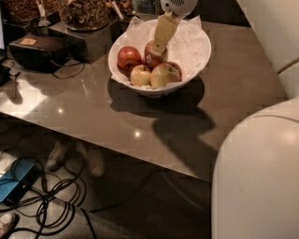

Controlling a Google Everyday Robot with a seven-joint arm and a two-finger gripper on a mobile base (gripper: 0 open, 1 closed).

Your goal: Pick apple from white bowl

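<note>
The white bowl point(194, 44), lined with crumpled white paper, stands at the back of the grey table. It holds a dark red apple point(128, 57) at the left, two yellow-green apples point(140, 74) at the front, and the red apple with yellowish streaks point(152, 57) in the middle. My gripper point(159, 48) reaches down from the top into the bowl, its pale finger lying on top of that apple.
The grey table point(93, 107) has its front edge running diagonally. A black box with cables point(39, 51) and jars of snacks point(84, 14) stand at the back left. Cables point(42, 200) lie on the floor. The robot's white body point(257, 177) fills the right side.
</note>
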